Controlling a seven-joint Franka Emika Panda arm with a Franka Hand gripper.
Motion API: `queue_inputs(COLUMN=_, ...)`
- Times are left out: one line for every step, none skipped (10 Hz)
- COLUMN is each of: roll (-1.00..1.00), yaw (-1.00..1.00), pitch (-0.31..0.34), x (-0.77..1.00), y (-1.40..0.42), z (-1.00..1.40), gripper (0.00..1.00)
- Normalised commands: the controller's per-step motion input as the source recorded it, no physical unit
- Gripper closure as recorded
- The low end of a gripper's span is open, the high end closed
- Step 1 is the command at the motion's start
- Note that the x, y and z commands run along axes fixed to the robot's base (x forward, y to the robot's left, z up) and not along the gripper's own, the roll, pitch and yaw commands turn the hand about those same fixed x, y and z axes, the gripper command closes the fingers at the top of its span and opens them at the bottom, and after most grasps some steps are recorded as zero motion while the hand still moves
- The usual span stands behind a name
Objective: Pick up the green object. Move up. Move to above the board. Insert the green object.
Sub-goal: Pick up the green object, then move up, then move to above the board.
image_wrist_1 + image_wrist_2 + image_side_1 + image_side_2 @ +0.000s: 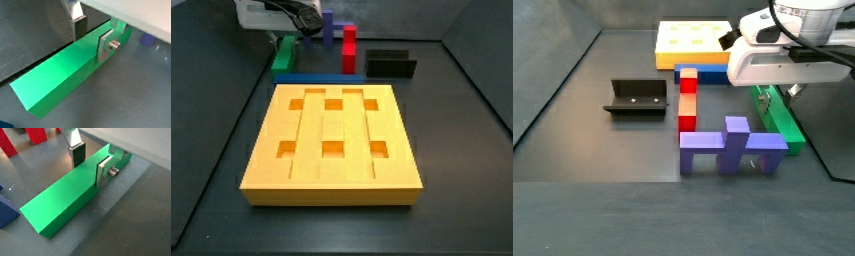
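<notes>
Gripper: the gripper [89, 162] is down at the green object [70, 195], one silver finger [105, 46] against one long side face and the dark-padded finger [79, 26] on the opposite side; both wrist views show the bar between the plates.
Grip state: the fingers straddle the bar's width and look closed onto it, so I judge it grasped; whether it has left the floor cannot be told.
Grasp point: near the middle of the bar; about half of the length runs away from the fingers toward the camera in both wrist views.
Green object, place: on the dark floor near a far corner in a side view [286, 55], beyond the short edge of the board [331, 190], just beside the flat blue bar [331, 77].
Long axis: the bar lies flat; in a side view [779, 115] its length runs roughly parallel to the row of red blocks [687, 98] and points toward the board [671, 40].
Key relation: the jaws close across the bar's short width, square to its long axis, so the bar should hang level if the grip is firm, given the near-central hold.
Direction to goal: the board lies well apart from the gripper [289, 38], toward the near edge in that side view; its grooves seem to run the same way as the bar, so little turning looks needed.
Step in hand: pick-up, with the lift judged next.
</notes>
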Motion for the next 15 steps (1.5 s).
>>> queue_inputs(roll=0.00, yaw=0.00, pitch=0.000, x=0.00, y=0.00, z=0.00, gripper=1.00)
queue_inputs(roll=0.00, yaw=0.00, pitch=0.000, x=0.00, y=0.00, z=0.00, gripper=1.00)
queue_inputs(roll=0.00, yaw=0.00, pitch=0.000, x=0.00, y=0.00, z=0.00, gripper=1.00)
queue_inputs(roll=0.00, yaw=0.00, pitch=0.000, x=0.00, y=0.00, z=0.00, gripper=1.00)
queue_inputs(roll=0.00, yaw=0.00, pitch=0.000, x=0.00, y=0.00, z=0.00, gripper=1.00)
queue_inputs(roll=0.00, yaw=0.00, pitch=0.000, x=0.00, y=0.00, z=0.00, gripper=1.00)
queue_inputs(roll=0.00, yaw=0.00, pitch=0.000, x=0.00, y=0.00, z=0.83, gripper=1.00)
queue_inputs(roll=0.00, yaw=0.04, pitch=0.000, x=-0.01, y=0.06, z=0.84, gripper=1.00)
queue_inputs(roll=0.02, yaw=0.02, pitch=0.043, x=-0.06, y=0.06, z=0.67, gripper=1.00)
queue_inputs(roll=0.08, yaw=0.01, pitch=0.041, x=-0.04, y=0.04, z=0.40, gripper=1.00)
queue_inputs(roll=0.00, yaw=0.00, pitch=0.000, x=0.00, y=0.00, z=1.40, gripper=1.00)
queue_inputs(roll=-0.02, yaw=0.00, pitch=0.025, x=-0.01, y=-0.01, z=1.40, gripper=1.00)
queue_inputs(roll=0.02, yaw=0.00, pitch=0.041, x=-0.05, y=0.00, z=1.40, gripper=1.00)
queue_inputs(roll=0.03, yaw=0.00, pitch=0.024, x=-0.05, y=0.00, z=1.40, gripper=1.00)
queue_inputs(roll=0.01, yaw=0.00, pitch=0.037, x=0.00, y=0.00, z=1.40, gripper=1.00)
